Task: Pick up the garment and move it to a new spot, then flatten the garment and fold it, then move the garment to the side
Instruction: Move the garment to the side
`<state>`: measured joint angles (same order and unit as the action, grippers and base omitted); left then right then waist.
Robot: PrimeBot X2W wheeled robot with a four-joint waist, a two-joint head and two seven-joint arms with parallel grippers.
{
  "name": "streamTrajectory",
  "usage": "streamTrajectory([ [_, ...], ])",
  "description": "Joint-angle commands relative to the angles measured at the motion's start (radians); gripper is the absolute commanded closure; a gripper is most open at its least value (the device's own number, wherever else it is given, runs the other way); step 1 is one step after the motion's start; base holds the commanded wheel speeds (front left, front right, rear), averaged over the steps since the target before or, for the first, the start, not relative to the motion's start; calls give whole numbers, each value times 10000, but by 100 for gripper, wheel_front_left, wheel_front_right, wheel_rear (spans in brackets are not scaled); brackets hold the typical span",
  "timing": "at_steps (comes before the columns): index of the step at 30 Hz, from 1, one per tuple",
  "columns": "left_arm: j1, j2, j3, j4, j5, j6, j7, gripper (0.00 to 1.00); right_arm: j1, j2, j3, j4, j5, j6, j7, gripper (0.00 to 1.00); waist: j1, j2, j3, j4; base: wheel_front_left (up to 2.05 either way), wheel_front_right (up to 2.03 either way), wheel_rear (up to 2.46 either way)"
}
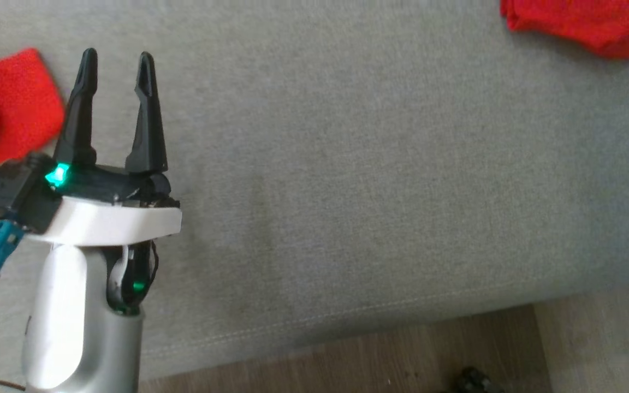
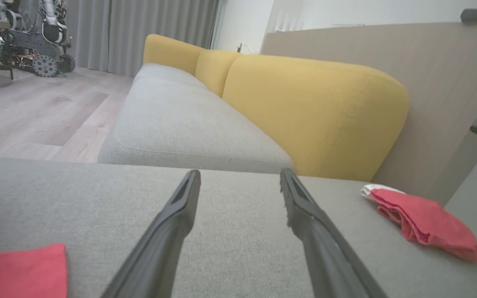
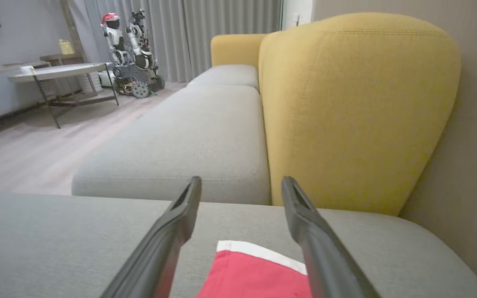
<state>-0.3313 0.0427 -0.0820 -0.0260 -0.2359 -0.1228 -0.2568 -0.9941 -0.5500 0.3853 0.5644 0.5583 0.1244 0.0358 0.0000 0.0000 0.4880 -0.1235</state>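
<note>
The right gripper (image 3: 240, 182) hangs wide open just above the folded red garment (image 3: 255, 273), whose white-edged end points ahead between its 2 fingers on the grey sofa seat (image 1: 347, 164); the left gripper (image 1: 118, 60), also wide and empty, sits well apart

You are looking at a grey sofa seat (image 1: 380, 164) with yellow back cushions (image 2: 304, 107); pale wooden floor (image 3: 23, 153) is stretching toward grey curtains (image 3: 222, 33), where a wheeled robot is standing.
</note>
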Motion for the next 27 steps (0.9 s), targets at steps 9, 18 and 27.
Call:
streamTrajectory([
  [9,500,78,-151,-261,-526,514,-49,0,1805,1456,-728,-1683,-67,63,-603,0,0,0,-1651,879,0,0,0],
  [18,1295,77,-576,-96,-626,813,-49,0,4157,2902,-1346,-2349,-1680,63,-2015,0,0,0,-2581,1276,0,0,0],
  [27,2117,76,-893,141,-795,1111,-49,0,6503,4404,-2253,-3003,-3215,63,-2743,0,0,0,-3327,1418,0,0,0],
])
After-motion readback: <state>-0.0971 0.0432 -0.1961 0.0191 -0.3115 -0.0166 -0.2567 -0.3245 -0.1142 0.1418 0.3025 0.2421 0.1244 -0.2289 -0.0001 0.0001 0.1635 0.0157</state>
